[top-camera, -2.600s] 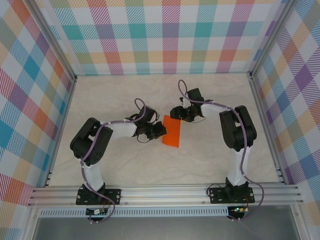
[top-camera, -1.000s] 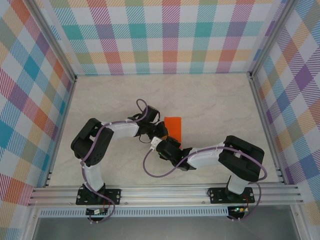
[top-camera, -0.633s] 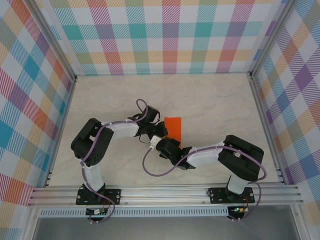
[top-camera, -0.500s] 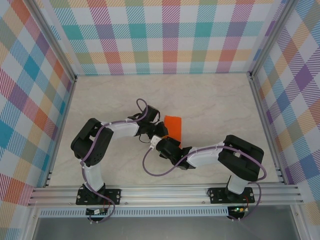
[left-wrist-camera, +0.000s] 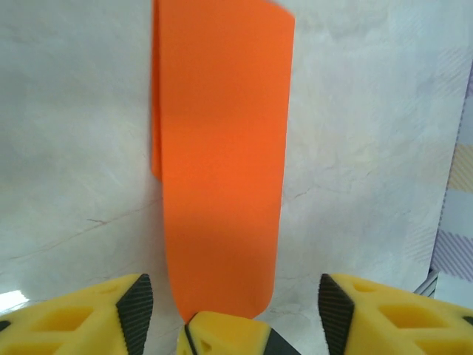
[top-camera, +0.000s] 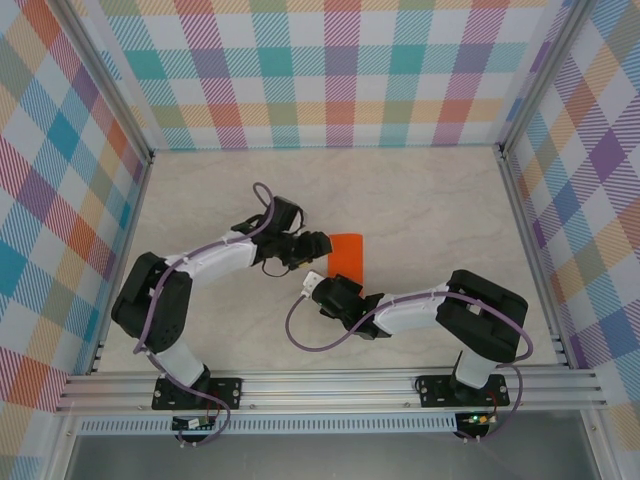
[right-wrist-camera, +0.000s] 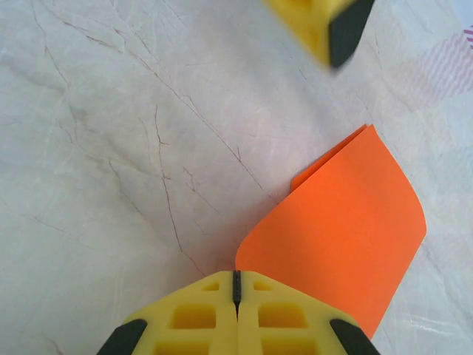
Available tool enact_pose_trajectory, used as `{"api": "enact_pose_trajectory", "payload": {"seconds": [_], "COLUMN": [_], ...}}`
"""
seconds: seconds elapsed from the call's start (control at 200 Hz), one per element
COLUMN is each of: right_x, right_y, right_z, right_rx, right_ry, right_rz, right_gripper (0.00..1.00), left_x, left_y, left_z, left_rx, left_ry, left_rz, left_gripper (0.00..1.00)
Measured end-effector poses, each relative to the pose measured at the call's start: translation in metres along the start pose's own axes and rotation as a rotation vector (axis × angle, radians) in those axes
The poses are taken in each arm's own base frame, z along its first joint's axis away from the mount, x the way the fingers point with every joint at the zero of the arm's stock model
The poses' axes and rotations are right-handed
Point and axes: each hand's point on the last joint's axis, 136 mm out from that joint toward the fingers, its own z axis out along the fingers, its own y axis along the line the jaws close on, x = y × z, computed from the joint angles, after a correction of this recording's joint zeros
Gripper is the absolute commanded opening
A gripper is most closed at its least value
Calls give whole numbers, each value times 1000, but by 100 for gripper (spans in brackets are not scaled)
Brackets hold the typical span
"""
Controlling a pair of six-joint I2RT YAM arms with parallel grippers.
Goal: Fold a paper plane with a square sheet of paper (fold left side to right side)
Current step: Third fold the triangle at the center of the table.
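Orange folded paper sheet [top-camera: 347,256] [left-wrist-camera: 222,148] [right-wrist-camera: 347,244]: lay flat at centre of pale marbled table [top-camera: 430,200].
Left gripper [top-camera: 318,243] [left-wrist-camera: 234,303]: released, jaws spread, just left of sheet.
Right gripper [top-camera: 338,283] [right-wrist-camera: 236,285]: clenched, tips at sheet's near end.

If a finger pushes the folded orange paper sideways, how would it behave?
Probably floppy: the orange paper bows up, its top layer unflattened. Likely light: a thin sheet on the smooth table, so it may slide rather than crease.

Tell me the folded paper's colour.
Plain bright orange; the folded paper shows best in the left wrist view.
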Motion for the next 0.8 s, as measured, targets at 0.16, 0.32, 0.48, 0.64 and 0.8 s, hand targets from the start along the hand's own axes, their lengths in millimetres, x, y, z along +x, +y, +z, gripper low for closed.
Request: {"api": "enact_pose_trajectory", "payload": {"seconds": [0.16, 0.32, 0.48, 0.64, 0.8], "right_x": [4, 9, 12, 12, 13], "right_y": [1, 0, 0, 1, 1], "right_z": [1, 3, 4, 4, 4], "right_rx": [-17, -23, -28, -37, -41], "right_ry": [15, 30, 43, 47, 50], "right_rz": [20, 35, 50, 61, 72], "right_gripper": [0, 0, 0, 0, 0], "left_x": [-16, -40, -45, -37, -32], "left_y": [5, -26, -52, -55, -47], "left_z": [0, 31, 67, 95, 117], "left_rx": [-10, 45, 72, 59, 36], "left_ry": [10, 56, 110, 173, 217], "left_rz": [-10, 48, 117, 141, 135], "left_gripper": [39, 31, 27, 26, 25]}}
